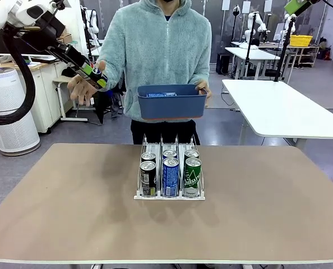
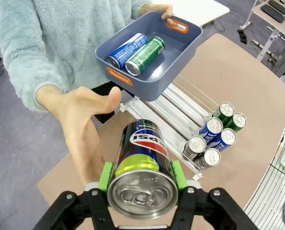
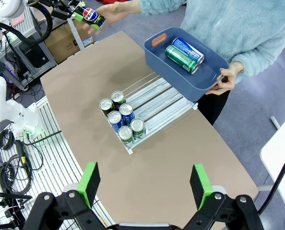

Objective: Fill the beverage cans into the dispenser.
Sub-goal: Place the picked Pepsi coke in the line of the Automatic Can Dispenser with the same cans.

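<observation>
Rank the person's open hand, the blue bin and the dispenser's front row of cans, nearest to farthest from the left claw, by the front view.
1. Person's open hand, right beside the left claw and the can it grips, high at the left.
2. Blue bin, held up to the claw's right.
3. Front row of cans, low in the dispenser at mid-table.

A robotics lab is suggested: a white work table is set beyond the table, an air purifier is placed to its left, and cables are bundled beside it.
</observation>
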Controlling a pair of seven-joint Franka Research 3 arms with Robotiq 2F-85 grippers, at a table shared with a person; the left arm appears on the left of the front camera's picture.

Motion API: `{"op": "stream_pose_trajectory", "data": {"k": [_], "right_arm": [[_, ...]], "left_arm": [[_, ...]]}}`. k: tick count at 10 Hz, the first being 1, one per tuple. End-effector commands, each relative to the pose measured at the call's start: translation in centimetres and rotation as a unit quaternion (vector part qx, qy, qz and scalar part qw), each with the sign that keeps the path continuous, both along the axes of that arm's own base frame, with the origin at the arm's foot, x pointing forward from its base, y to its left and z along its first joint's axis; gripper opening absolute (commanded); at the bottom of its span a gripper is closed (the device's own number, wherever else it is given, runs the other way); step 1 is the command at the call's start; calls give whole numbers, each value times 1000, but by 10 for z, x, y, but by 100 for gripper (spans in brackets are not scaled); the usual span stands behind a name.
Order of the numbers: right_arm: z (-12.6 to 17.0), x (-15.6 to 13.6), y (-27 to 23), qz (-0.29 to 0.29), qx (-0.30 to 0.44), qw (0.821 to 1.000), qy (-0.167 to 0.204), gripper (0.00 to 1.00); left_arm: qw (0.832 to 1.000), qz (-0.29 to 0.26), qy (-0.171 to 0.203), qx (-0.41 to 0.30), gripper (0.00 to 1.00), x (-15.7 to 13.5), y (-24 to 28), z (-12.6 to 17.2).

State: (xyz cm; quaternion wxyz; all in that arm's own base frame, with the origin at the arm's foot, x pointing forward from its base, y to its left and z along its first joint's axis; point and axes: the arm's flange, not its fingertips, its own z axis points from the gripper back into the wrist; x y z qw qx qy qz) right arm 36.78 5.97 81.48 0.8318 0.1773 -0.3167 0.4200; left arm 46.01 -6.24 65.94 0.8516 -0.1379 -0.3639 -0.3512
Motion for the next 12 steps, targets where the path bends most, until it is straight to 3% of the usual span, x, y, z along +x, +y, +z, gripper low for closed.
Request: {"op": "stream_pose_trajectory", "data": {"k": [1, 4, 5, 8, 9, 11, 12], "right_arm": [[0, -2, 1, 0, 3, 1000, 5, 100], [0, -2, 1, 0, 3, 1000, 5, 100], [0, -2, 1, 0, 3, 1000, 5, 100], [0, -2, 1, 0, 3, 1000, 5, 100], [0, -2, 1, 0, 3, 1000, 5, 100], [0, -2, 1, 0, 3, 1000, 5, 100], [0, -2, 1, 0, 3, 1000, 5, 100]], "left_arm": [[1000, 0, -2, -3, 0, 0, 2, 2], [1000, 0, -2, -3, 0, 0, 2, 2], [1000, 0, 0, 0, 58, 0, 0, 0], [993, 107, 23, 48, 58, -17, -37, -10], [991, 120, 30, 48, 58, -31, -52, -16], [989, 127, 1, 75, 58, -46, -76, -36], [990, 112, 5, 83, 58, -53, -86, -49]]}}
